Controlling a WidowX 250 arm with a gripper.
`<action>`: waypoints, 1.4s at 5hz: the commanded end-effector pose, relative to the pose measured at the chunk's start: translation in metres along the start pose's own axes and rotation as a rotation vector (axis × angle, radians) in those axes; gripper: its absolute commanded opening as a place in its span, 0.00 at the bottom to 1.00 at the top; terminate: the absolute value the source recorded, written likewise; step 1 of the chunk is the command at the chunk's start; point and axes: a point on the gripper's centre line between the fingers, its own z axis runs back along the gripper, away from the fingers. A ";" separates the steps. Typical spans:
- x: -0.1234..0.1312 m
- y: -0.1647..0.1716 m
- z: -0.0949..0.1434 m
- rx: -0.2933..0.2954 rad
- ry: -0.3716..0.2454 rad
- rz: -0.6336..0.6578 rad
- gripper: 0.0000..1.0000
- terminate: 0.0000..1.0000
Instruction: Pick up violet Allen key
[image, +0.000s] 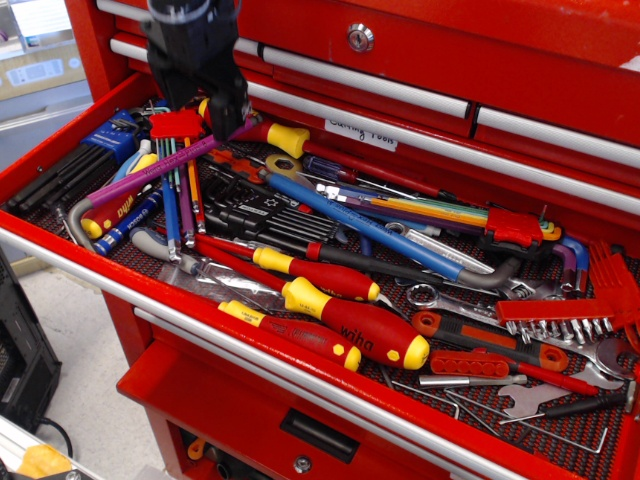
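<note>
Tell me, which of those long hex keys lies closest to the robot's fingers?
The violet Allen key: its upper end runs right under the gripper. The long blue hex key lies further right, mid-drawer.

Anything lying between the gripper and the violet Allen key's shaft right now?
Nothing; the gripper hangs above the violet Allen key.

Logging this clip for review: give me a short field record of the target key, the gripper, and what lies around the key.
target: violet Allen key, lying diagonally in the open drawer, grey bent end at lower left
gripper: gripper above the key's upper end, fingers pointing down
grasp: key not lifted; contact cannot be told
neighbours: red-holder key set crossing the key; blue hex key to its right
clutter: yellow-red screwdrivers toward the front
</note>
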 end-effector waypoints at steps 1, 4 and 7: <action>0.009 0.013 -0.016 0.034 -0.040 -0.037 1.00 0.00; 0.016 0.032 -0.040 0.037 -0.042 -0.070 1.00 0.00; 0.016 0.023 -0.046 0.043 -0.054 -0.035 0.00 0.00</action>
